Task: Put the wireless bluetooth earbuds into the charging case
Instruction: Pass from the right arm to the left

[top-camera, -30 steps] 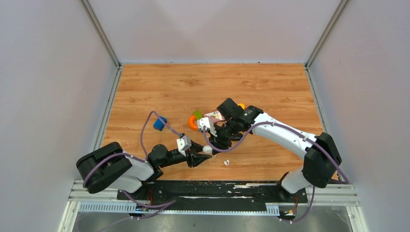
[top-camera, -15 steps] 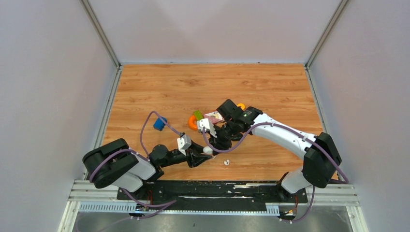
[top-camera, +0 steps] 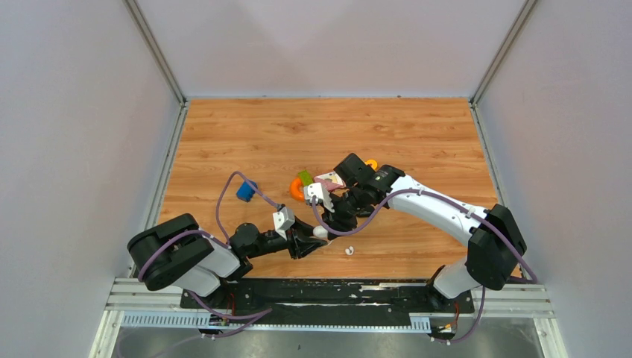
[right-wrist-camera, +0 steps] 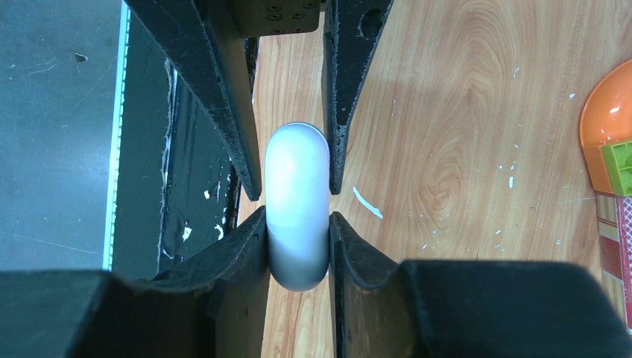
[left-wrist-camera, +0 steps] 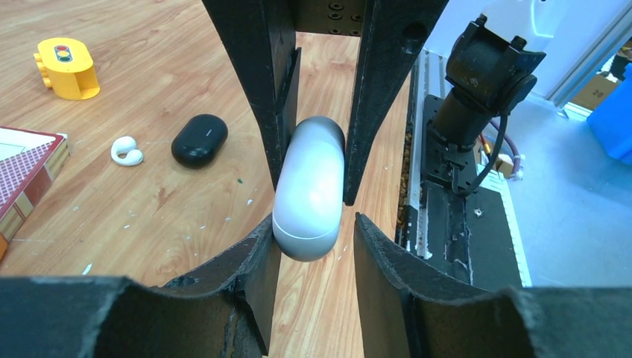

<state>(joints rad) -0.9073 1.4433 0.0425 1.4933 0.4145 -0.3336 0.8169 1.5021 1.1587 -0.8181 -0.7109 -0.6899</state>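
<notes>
A white oval charging case (top-camera: 320, 232) hangs well above the table near its front edge, held from both sides. My right gripper (right-wrist-camera: 298, 224) is shut on it, with both fingers pressed flat against its sides. My left gripper (left-wrist-camera: 313, 227) closes round the opposite rounded end of the case (left-wrist-camera: 309, 186). One of its fingers presses the shell and the other sits close beside it. One white earbud (left-wrist-camera: 127, 151) lies loose on the wood to the right of the grippers (top-camera: 349, 251). The case lid looks closed.
A black oval case (left-wrist-camera: 200, 140) lies beside the earbud. A yellow toy block (left-wrist-camera: 67, 68) and a red patterned box (left-wrist-camera: 26, 175) sit further back. An orange ring (top-camera: 296, 190), a green brick (top-camera: 305, 177) and a blue block (top-camera: 246, 191) stand behind the grippers. The black base rail (left-wrist-camera: 454, 224) borders the table's front edge.
My left arm's shoulder has swung a little to the right and its jaws have narrowed slightly round the case. The right arm and the case have stayed in place.
</notes>
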